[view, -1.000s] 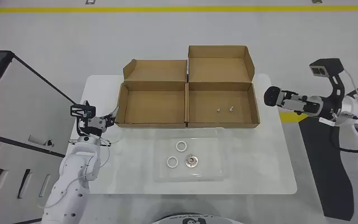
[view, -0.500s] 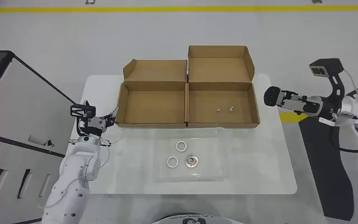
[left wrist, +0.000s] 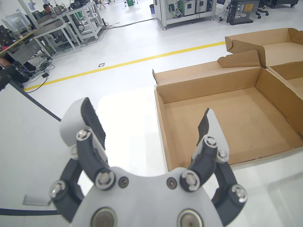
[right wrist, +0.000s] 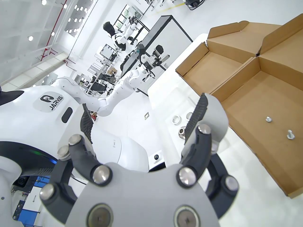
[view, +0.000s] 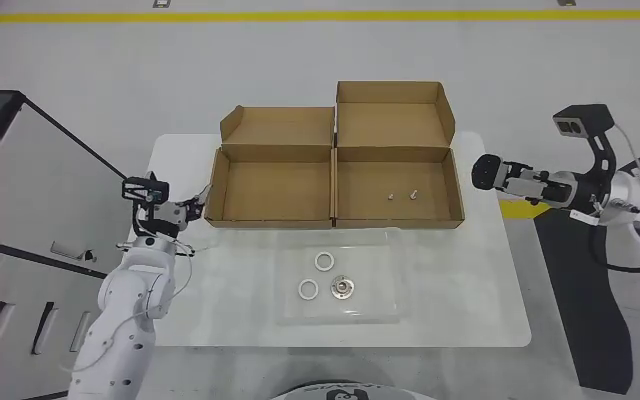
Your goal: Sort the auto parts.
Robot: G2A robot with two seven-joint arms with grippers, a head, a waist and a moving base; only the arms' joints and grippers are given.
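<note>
Top view puts two rings (view: 325, 261) and a hub (view: 342, 288) on our near tray (view: 372, 258), bolts (view: 389, 195) in the right box (view: 440, 205). Our left gripper (left wrist: 149, 116) and right gripper (right wrist: 144, 112) gape empty; next, we judge, reach down for a ring.

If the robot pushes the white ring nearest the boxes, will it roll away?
Probably not: the ring lies flat, so it would likely slide. It looks small and thin, so probably light. Lying low, it may be hard to pinch.
</note>
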